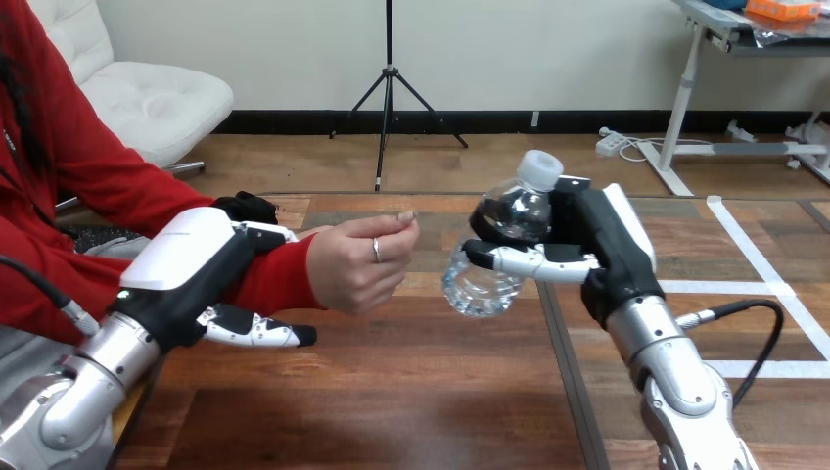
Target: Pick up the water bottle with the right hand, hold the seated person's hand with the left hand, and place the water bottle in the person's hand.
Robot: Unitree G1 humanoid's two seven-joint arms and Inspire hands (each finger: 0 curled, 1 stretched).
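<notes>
**Head view: bottle gripped in the right hand, left hand clasping the person's wrist**

Head view is showing the robot's right hand (597, 245) gripping a clear plastic water bottle (489, 257) in the air above the brown wooden table (411, 392). Its thumb (519, 259) is lying across the front of the bottle and its fingers are wrapping round the far side. The bottle is tilting, its white screw cap (539, 168) pointing up and to the right and its base pointing down towards the left.

The person's hand (354, 266) is reaching in from the view's left, raised off the table with its fingers loosely curled. It is sitting just beside the bottle's base, with a small gap between them.

The robot's left hand (191, 264) is closing round the person's wrist at the red sleeve (279, 279): its fingers (250, 208) are curling over the top of the sleeve, and its thumb (259, 333) is stretching along underneath.
</notes>
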